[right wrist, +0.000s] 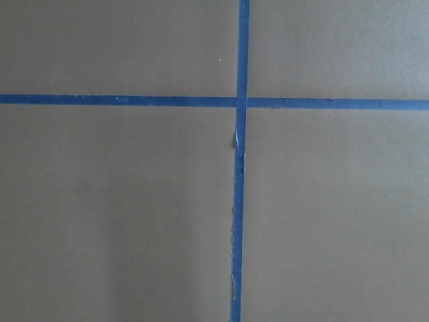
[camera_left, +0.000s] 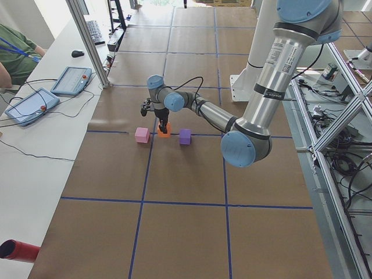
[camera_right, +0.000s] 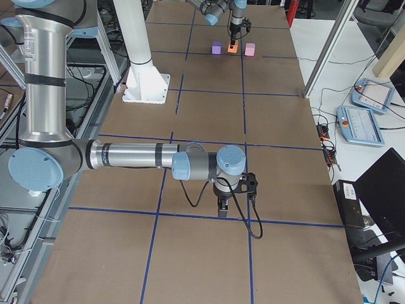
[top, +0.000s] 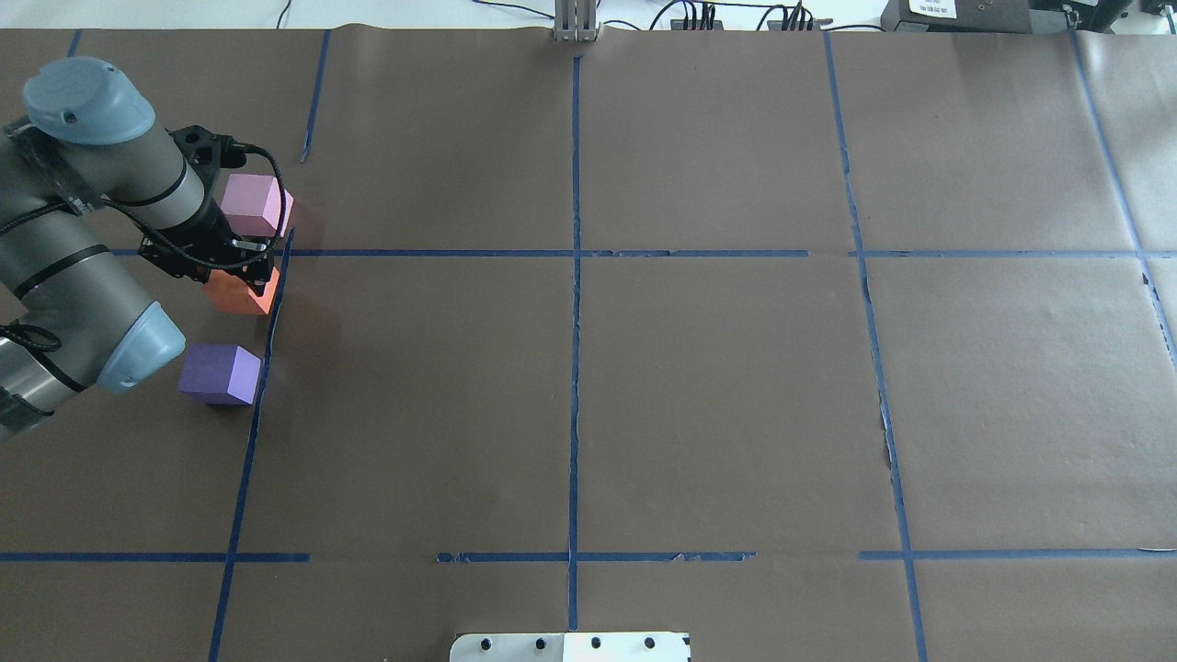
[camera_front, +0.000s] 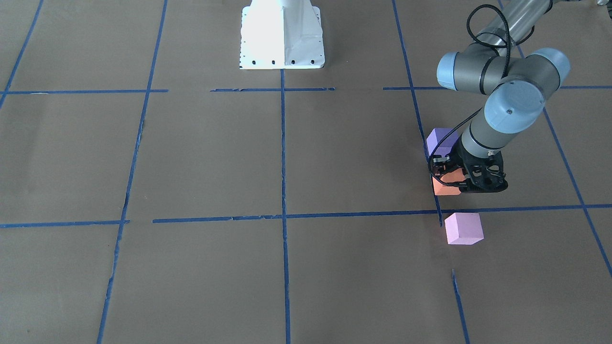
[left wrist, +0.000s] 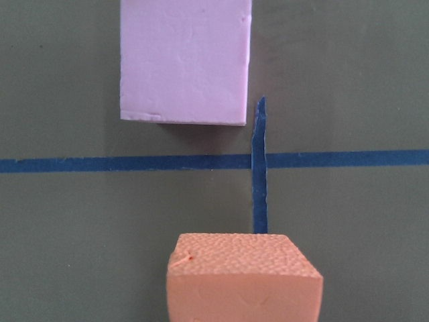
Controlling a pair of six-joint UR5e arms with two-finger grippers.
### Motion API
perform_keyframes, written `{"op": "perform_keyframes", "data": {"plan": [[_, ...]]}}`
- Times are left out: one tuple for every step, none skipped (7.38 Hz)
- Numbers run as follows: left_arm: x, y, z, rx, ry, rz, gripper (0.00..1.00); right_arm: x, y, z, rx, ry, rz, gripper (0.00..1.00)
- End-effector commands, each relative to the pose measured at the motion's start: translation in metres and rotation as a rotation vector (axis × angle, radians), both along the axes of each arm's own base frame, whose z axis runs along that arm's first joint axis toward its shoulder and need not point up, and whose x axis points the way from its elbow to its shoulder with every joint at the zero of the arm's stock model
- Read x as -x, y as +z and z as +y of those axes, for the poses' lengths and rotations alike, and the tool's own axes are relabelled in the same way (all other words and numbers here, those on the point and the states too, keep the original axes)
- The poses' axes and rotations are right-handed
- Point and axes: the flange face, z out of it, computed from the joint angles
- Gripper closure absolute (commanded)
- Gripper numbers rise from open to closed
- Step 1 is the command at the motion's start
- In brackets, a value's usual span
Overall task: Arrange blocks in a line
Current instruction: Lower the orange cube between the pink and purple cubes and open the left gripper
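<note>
Three blocks are in a rough row on or just above the brown table at my left. The orange block (camera_front: pixel 447 188) (top: pixel 244 294) (left wrist: pixel 244 282) is in the middle. The violet-purple block (camera_front: pixel 439 141) (top: pixel 219 372) is on its robot side. The pale pink block (camera_front: pixel 463 228) (top: pixel 253 204) (left wrist: pixel 184 60) is on its far side. My left gripper (camera_front: pixel 452 177) (top: pixel 237 271) points down and holds the orange block a little above the table, and looks shut on it. My right gripper (camera_right: pixel 221 208) shows only in the exterior right view, high over a tape line far from the blocks. I cannot tell its state.
Blue tape lines (top: pixel 575 368) divide the brown paper into squares. One runs just beside the blocks (left wrist: pixel 260 174). The white robot base (camera_front: pixel 282 33) stands at the table's robot edge. Teach pendants (camera_left: pixel 29 104) and a person (camera_left: pixel 14 55) are at the side table.
</note>
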Motion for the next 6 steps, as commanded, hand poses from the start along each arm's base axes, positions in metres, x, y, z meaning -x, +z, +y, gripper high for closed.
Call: {"op": "perform_keyframes", "data": {"plan": [[0.002, 0.011, 0.002, 0.016, 0.004, 0.004, 1.00, 0.000, 0.000, 0.000, -0.001, 0.000, 0.000, 0.00], [0.001, 0.014, 0.002, 0.024, 0.007, 0.004, 1.00, 0.000, 0.000, 0.000, -0.001, 0.000, 0.000, 0.00], [0.000, 0.018, 0.002, 0.035, 0.009, 0.003, 1.00, 0.001, 0.000, 0.000, -0.001, -0.002, 0.000, 0.00], [0.001, 0.019, 0.001, 0.037, 0.008, 0.001, 0.96, 0.001, 0.000, 0.000, -0.001, -0.002, 0.000, 0.00], [0.003, 0.022, -0.001, 0.040, 0.004, -0.002, 0.61, 0.001, 0.000, 0.000, -0.001, -0.002, 0.000, 0.00], [0.003, 0.021, -0.001, 0.035, 0.004, 0.002, 0.31, 0.001, 0.000, 0.000, -0.001, -0.002, 0.000, 0.00]]}}
